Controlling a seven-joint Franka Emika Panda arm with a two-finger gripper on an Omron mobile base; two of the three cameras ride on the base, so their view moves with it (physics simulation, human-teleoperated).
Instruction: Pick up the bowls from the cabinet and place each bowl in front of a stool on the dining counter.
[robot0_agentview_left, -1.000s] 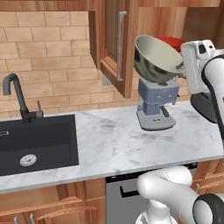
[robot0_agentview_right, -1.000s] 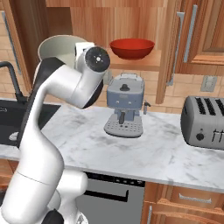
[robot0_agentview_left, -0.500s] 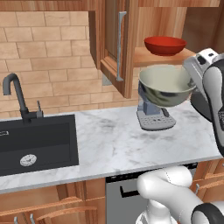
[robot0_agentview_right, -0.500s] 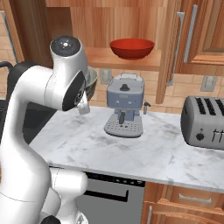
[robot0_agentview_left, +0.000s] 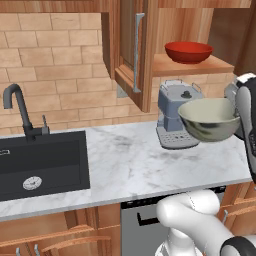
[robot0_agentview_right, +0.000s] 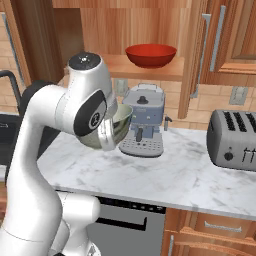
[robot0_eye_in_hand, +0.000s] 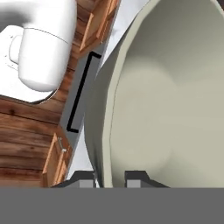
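The smaller, deeper, pale grey-green bowl (robot0_agentview_left: 209, 119) is out of the reddish-brown wooden wall cabinet (robot0_agentview_left: 131, 50) and hangs in the air above the white marble desk (robot0_agentview_left: 135, 162), just in front of the blue-grey espresso machine (robot0_agentview_left: 174, 112). In the hand view the robot's gripper (robot0_eye_in_hand: 112, 177) has its jaws clamped on the bowl's rim, one tip inside the wall and one outside. The wide, shallow, glossy red bowl (robot0_agentview_right: 150, 54) sits on the cabinet's wooden shelf (robot0_agentview_right: 142, 71), untouched.

So the task looks to be in its early part: the first bowl is lifted but not yet delivered (no stool or dining counter is in sight here), and the red bowl has yet to be fetched and set down in its turn.

No brand, label or legible writing shows on the bowls, the espresso machine, or the silver toaster (robot0_agentview_right: 234, 140).
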